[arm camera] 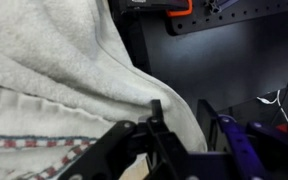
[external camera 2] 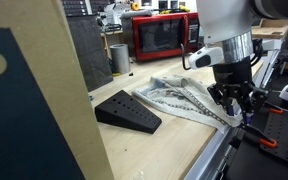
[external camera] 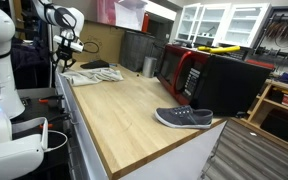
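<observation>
We judged the step as work on the towel [external camera 2: 174, 98] at the table [external camera: 124, 110] edge. The gripper [external camera 2: 234, 102] touched its hem; the jaws were partly open. Further pulling called for a firm pinch.

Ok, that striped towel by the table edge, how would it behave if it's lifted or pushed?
Probably floppy: the towel lies in soft folds, so it would likely sag and drape from wherever it is lifted. It looks like thin cloth, so likely light for its size. Pushed, it would probably bunch up on the wooden table rather than slide whole.
</observation>
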`<state>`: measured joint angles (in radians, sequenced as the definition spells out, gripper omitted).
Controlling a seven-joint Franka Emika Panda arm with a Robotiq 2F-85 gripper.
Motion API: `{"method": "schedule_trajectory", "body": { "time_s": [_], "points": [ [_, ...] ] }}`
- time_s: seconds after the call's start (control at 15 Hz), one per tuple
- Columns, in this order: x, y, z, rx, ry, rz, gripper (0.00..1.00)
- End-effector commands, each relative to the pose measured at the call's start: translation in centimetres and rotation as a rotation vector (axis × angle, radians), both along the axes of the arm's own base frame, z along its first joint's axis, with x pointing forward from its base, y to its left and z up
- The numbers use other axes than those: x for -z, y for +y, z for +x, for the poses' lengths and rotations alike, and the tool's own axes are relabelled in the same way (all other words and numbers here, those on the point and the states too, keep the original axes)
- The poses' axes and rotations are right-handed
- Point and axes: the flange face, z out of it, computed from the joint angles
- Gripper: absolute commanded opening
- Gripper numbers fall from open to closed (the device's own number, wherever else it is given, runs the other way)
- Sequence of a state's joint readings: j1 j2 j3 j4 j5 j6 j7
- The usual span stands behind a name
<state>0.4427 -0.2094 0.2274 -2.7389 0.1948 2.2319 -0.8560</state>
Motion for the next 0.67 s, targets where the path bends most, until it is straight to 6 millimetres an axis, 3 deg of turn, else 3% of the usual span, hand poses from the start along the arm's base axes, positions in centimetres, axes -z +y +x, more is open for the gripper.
{"method": "schedule_trajectory", "body": {
  "time_s": [0.0, 0.27, 0.6],
  "points": [
    [-2.4, -0.1, 1.8, 0.041, -0.093, 0.044, 0.73],
    [-4.5, -0.7, 5.2, 0.144, -0.217, 0.107, 0.99],
    [-5.4, -3.0, 9.2, 0.333, -0.33, 0.177, 1.0]
  ]
}}
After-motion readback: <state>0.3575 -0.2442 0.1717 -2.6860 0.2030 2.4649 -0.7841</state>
